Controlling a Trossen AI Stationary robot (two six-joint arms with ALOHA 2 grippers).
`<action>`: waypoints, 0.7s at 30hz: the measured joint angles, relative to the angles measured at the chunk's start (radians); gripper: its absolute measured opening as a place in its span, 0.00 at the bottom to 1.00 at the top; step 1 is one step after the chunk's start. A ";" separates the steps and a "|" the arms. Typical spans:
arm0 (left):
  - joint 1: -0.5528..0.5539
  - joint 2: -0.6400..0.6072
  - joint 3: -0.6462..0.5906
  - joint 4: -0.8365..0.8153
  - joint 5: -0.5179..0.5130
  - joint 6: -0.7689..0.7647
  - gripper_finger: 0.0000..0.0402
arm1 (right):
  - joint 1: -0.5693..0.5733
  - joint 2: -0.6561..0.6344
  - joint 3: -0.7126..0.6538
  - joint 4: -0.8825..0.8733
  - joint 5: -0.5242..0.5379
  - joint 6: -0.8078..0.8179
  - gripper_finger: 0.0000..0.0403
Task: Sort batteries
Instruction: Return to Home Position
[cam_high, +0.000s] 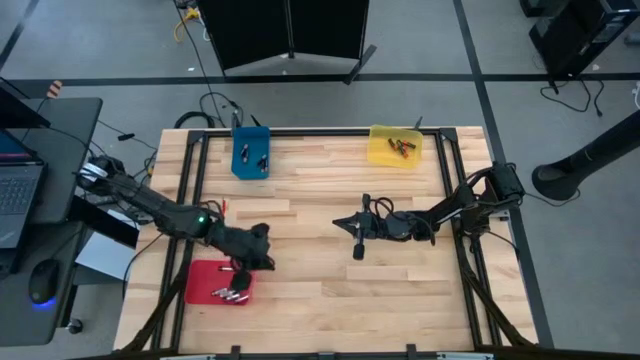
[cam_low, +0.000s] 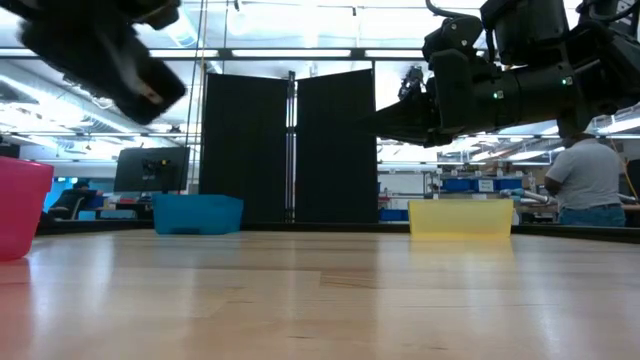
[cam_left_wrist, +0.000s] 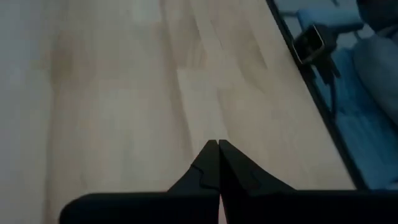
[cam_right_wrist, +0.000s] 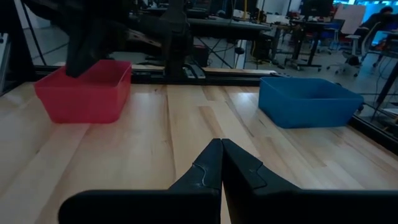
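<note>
both pincers are pressed together and empty, held clear above the table, which suits arms heading home with sorting judged done. the left gripper hangs beside a corner of the red bin, with the batteries inside it close below. the right gripper is mid-table, well apart from those in the blue bin and yellow bin

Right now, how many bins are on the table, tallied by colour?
Red bin: 1
Blue bin: 1
Yellow bin: 1
Total: 3
</note>
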 joint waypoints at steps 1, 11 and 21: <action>0.016 -0.003 -0.015 0.033 0.000 0.025 0.00 | 0.001 0.000 0.000 0.000 0.000 0.000 0.04; 0.207 -0.004 -0.167 0.446 0.024 0.254 0.01 | 0.000 -0.014 -0.044 -0.002 -0.049 0.008 0.04; 0.322 -0.122 -0.191 0.473 0.059 0.374 0.01 | -0.001 -0.151 -0.151 -0.001 -0.052 0.008 0.04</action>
